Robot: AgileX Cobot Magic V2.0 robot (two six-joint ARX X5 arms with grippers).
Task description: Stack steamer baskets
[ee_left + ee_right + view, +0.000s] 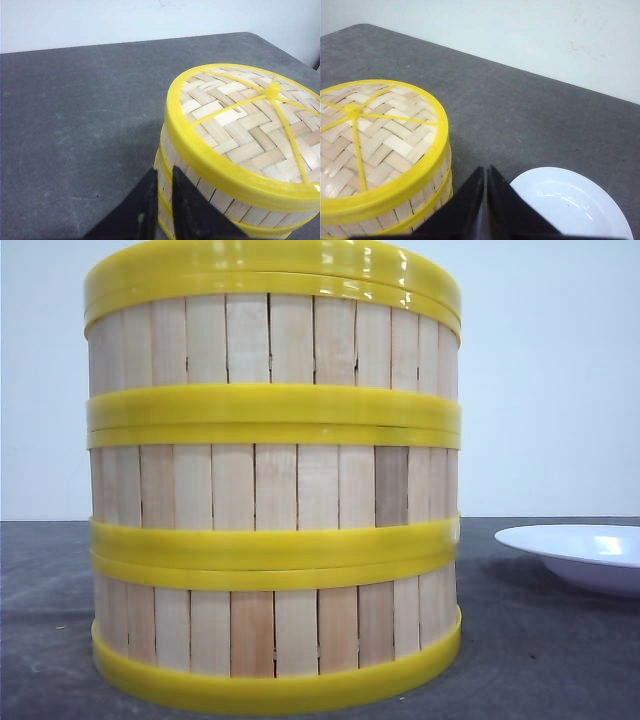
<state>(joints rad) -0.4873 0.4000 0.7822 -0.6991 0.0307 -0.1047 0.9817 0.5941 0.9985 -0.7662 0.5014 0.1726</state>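
Note:
Three steamer baskets stand stacked in one tower close in the front view: bottom (270, 632), middle (270, 486), top (270, 340). A flat woven yellow-rimmed lid (240, 120) covers the top one. My left gripper (164, 170) hangs beside the tower's wall (220, 197), its black fingers closed to a narrow slit with nothing between them. On the other side, my right gripper (485, 168) is shut and empty, above the table between the tower (385, 200) and a white plate. Neither gripper shows in the front view.
The white plate (585, 552) lies on the dark grey table (75, 100) to the right of the tower, also seen in the right wrist view (570, 200). A pale wall stands behind the table's far edge.

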